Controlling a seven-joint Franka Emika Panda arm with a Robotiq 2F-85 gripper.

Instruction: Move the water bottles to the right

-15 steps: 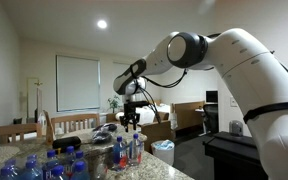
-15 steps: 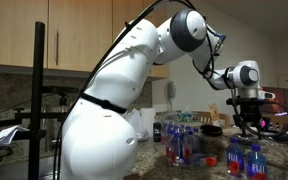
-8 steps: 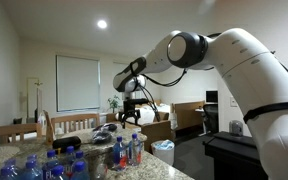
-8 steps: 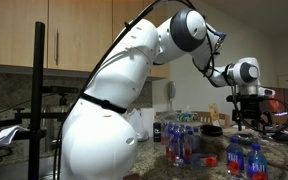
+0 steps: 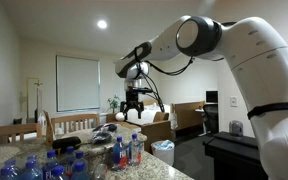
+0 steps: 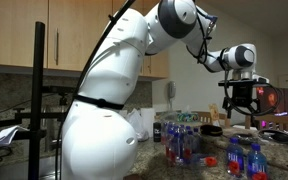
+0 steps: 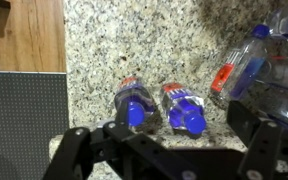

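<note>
A Franka arm holds its end effector high above a speckled granite worktop, jaws spread wide apart and gripping nothing. Directly below it, in both exterior views, a pair of water bottles stands upright side by side, blue caps up, red and blue labels showing. A larger group of bottles crowds the worktop at 8 o'clock from the pair in an exterior view. In an exterior view the same group sits at 9 o'clock from the pair, well below the raised end effector. The wrist view looks down on the pair near the middle of the frame, the two just apart, above the dark fingers along the bottom edge. A further bottle shows slanted at 2 o'clock, and whether it stands or lies cannot be told. A wood surface fills the 10 o'clock corner beyond the worktop edge.
</note>
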